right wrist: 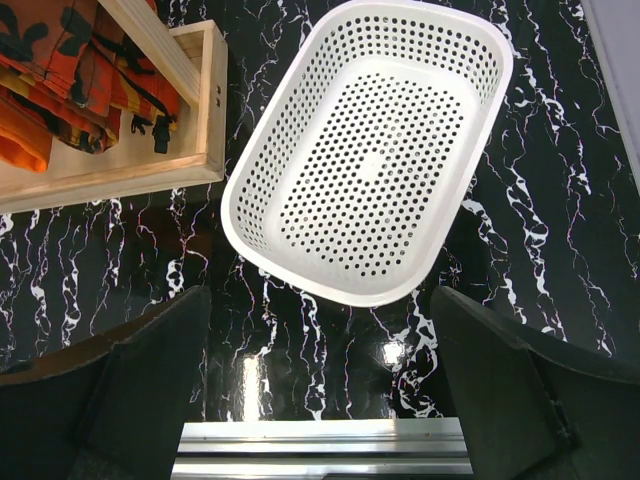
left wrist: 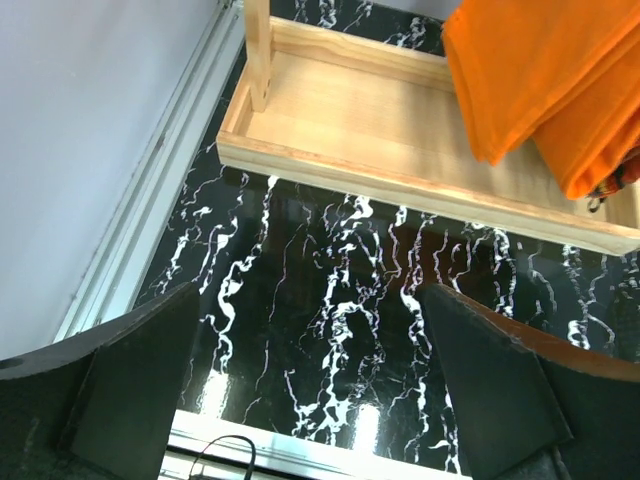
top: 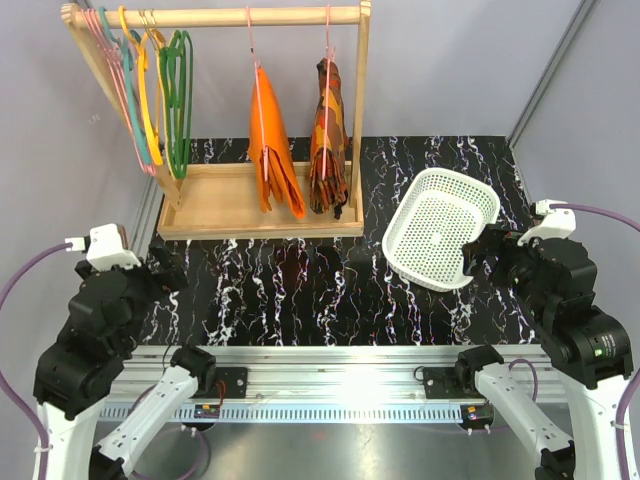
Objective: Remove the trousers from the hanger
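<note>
**Item condition.** The trousers (top: pixel 272 150) hang from the hanger (top: pixel 253 50), which is hooked over the top rail (top: pixel 220 16) of the wooden rack (top: pixel 200 225). The rack stands along the far edge of the desk (top: pixel 300 290), left of centre. The folded cloth reaches down to the rack's base board. A patterned garment (top: pixel 328 140) hangs just beside it on the right (do not confuse the two). The white basket (top: pixel 440 225) lies towards the right edge, close beside the rack.

**Handling.** Treat the trousers as light, soft and limp. They will probably sag and unfold as soon as the support is lost. The thin wire hanger is likely to swing or slide along the rail under any sideways pull. Recommended hold: pinch the lower hanging folds, where the cloth is thick and faces the arms. Draw it off gently, and steady the hanger if it follows. How the cloth is fixed to the hanger cannot be made out.

**Arm pose.** Both arms sit folded back, one at the near-left corner and one at the near-right corner. The left fingers (left wrist: pixel 130 390) are spread apart with nothing between them, above bare desk short of the rack. The right fingers (right wrist: pixel 130 390) are likewise spread and unloaded, just short of the basket.
</note>
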{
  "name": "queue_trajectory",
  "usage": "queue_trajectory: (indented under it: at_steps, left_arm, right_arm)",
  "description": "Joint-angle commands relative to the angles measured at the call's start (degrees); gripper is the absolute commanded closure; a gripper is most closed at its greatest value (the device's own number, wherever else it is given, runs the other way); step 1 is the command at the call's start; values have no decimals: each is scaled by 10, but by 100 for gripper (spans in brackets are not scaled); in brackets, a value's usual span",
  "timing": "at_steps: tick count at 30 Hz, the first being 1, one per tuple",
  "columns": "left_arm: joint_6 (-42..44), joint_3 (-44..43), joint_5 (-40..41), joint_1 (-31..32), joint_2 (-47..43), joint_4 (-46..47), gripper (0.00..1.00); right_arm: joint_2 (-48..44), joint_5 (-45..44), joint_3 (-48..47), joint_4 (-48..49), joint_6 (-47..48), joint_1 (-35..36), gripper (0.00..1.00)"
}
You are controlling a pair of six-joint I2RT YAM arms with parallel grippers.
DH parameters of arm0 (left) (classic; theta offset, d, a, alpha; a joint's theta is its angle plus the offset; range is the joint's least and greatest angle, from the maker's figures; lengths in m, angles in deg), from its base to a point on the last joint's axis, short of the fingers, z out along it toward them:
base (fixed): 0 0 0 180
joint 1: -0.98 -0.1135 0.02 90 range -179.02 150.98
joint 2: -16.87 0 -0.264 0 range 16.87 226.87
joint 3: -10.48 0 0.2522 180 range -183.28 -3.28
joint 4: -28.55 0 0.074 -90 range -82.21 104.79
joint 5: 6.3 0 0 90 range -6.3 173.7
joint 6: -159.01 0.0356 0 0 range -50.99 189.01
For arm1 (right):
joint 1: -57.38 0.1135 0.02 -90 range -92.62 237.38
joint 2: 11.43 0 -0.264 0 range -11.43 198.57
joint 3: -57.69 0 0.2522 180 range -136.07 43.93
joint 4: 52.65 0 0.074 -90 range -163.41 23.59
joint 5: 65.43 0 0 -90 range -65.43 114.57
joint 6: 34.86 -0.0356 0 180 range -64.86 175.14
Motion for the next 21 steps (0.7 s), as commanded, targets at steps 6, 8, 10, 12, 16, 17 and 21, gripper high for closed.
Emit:
queue_trajectory:
  at_steps: [6,8,10,12,16,17,21]
  left_arm:
    - [-7,-180,-111,3,76,27,1]
    - [-19,-207,-198,2,91,59,1]
    - [-36,-223,-254,2,113,89,1]
    - [-68,-229,-309,2,128,145,1]
    - [-95,-250,-380,2,192,209,1]
    - [-96,-257,-381,2,205,223,1]
    - [-79,-330,-340,3,280,226,1]
  right_arm:
    - [7,30,2,31,-8,4,1]
    - [4,49,9,41,-11,3,1]
    - [-3,71,19,56,-20,4,1]
    - [-5,78,27,68,-30,3,1]
    - [3,96,21,74,-36,3,1]
    - [4,96,19,74,-37,3,1]
    - [4,93,13,79,-37,3,1]
